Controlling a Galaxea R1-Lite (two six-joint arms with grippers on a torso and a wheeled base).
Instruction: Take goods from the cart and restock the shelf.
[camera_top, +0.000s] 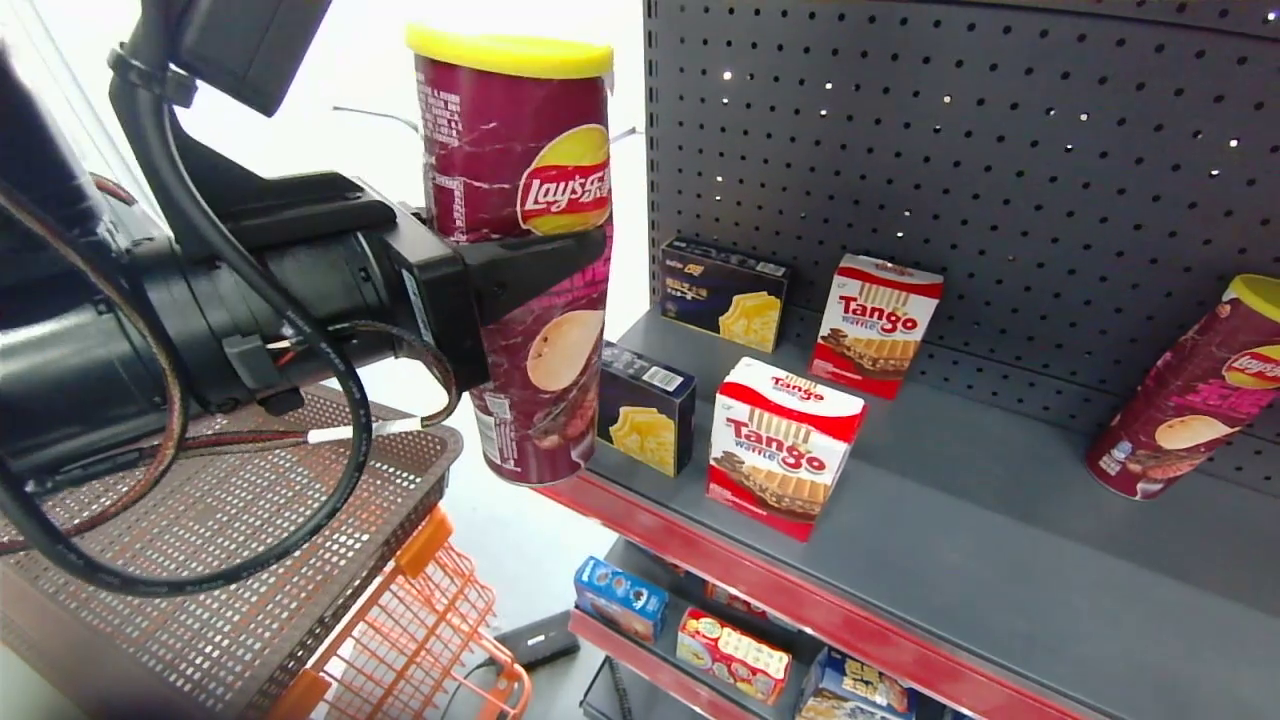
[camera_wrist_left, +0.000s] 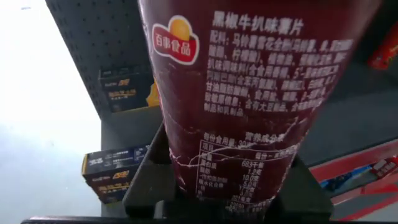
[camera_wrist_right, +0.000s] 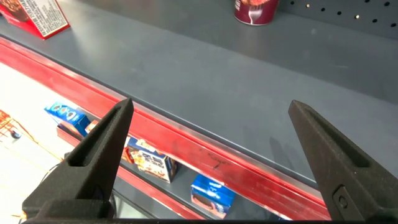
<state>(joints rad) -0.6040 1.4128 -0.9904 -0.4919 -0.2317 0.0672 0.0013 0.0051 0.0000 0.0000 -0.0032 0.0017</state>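
My left gripper (camera_top: 545, 262) is shut on a maroon chip can (camera_top: 520, 250) with a yellow lid, held upright in the air just off the left end of the grey shelf (camera_top: 960, 520). In the left wrist view the can (camera_wrist_left: 249, 93) rises between the black fingers (camera_wrist_left: 148, 182). A second chip can (camera_top: 1185, 390) stands near the pegboard at the right of the shelf. My right gripper (camera_wrist_right: 217, 162) is open with nothing between its fingers, hovering over the shelf's red front edge (camera_wrist_right: 186, 134); that second can (camera_wrist_right: 255, 9) stands beyond it.
Two dark boxes (camera_top: 725, 292) (camera_top: 645, 405) and two red-and-white wafer boxes (camera_top: 875, 322) (camera_top: 785, 445) stand on the shelf's left half. The orange cart (camera_top: 400, 620) sits at lower left. Lower shelves hold several packs (camera_top: 730, 655). Bare shelf lies between the wafer boxes and the second can.
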